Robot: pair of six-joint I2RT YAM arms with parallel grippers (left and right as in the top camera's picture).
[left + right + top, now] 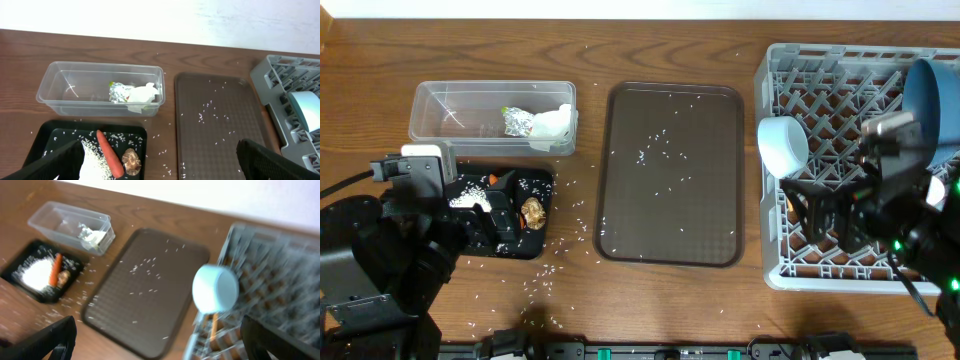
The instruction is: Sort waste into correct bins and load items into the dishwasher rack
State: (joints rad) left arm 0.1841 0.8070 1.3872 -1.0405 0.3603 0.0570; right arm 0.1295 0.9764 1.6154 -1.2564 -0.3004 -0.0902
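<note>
The clear tub (430,100) holds crumpled foil (518,122), white tissue (555,125) and a bit of green-yellow wrapper (114,85). The black tray (542,185) holds white rice (95,160), an orange carrot (110,154) and a brown lump (132,161). The grey rack (772,60) holds the dark-blue dish (930,95) on edge, a white cup with pale blue inside (782,145) on its side, and a wooden chopstick (214,325). My left gripper (160,170) is open and empty above the black tray's near side. My right gripper (160,347) is open and empty over the rack's front left.
The brown serving tray (720,100) lies between the bins and the rack, with loose rice grains (655,150) on it. More grains lie scattered on the wooden table (570,215) around the black tray. Both arms' dark bodies fill the front corners.
</note>
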